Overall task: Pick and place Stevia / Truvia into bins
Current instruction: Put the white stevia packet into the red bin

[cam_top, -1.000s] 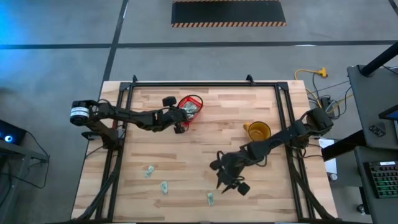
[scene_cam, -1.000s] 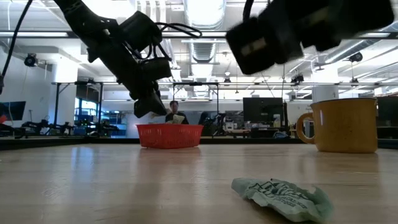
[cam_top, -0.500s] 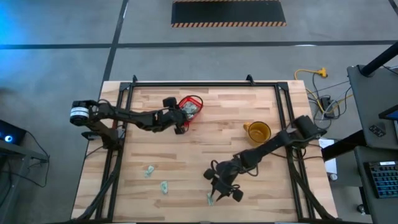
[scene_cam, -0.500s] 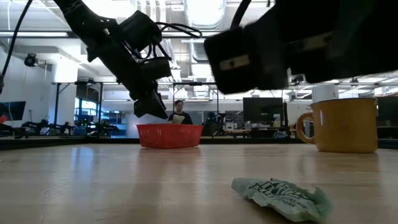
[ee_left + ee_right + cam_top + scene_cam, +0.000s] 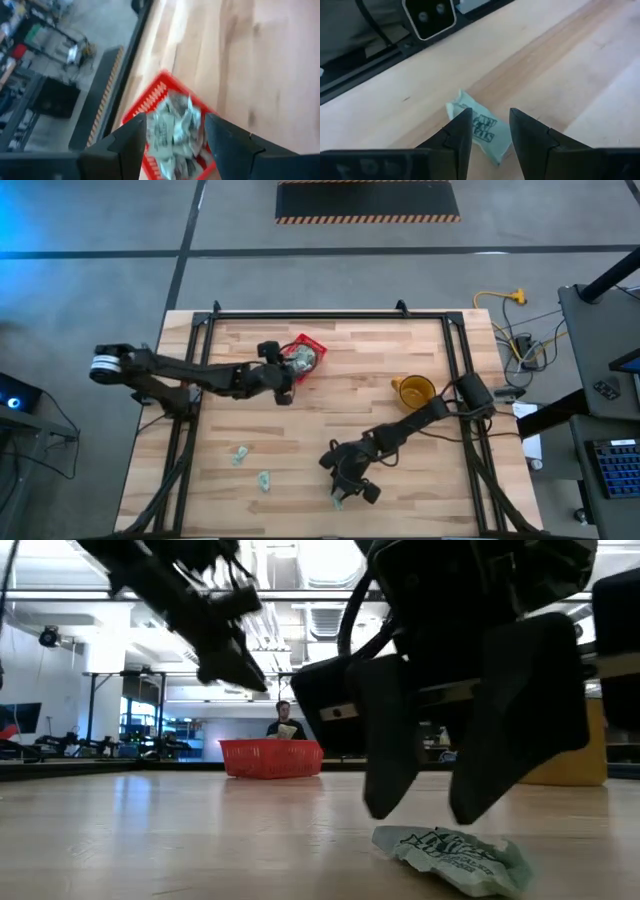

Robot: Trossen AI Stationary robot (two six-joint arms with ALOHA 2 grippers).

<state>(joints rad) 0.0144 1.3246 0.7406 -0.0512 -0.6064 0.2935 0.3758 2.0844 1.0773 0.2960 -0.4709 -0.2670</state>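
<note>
The red basket (image 5: 306, 353) stands at the table's far middle, filled with several pale green and white sachets (image 5: 172, 127). My left gripper (image 5: 286, 376) hangs open above the table, just on the basket's left and near side; in its wrist view (image 5: 175, 125) the basket shows between the fingers. One crumpled sachet (image 5: 479, 127) lies flat near the table's near edge. My right gripper (image 5: 490, 117) stands open right over it, slanting down. In the low view (image 5: 435, 810) its fingertips hover just above the sachet (image 5: 455, 858), one on either side.
Two more sachets (image 5: 240, 453) (image 5: 264, 480) lie on the wood toward the near left. A yellow mug (image 5: 413, 391) stands at the right, behind my right arm. Black frame rails (image 5: 190, 430) run along the table's left, right and far sides.
My left gripper has opened beside the basket and risen a little. My right gripper has come down and toward the near edge, ending with its open fingers just over the sachet there. The sachet has not moved.
</note>
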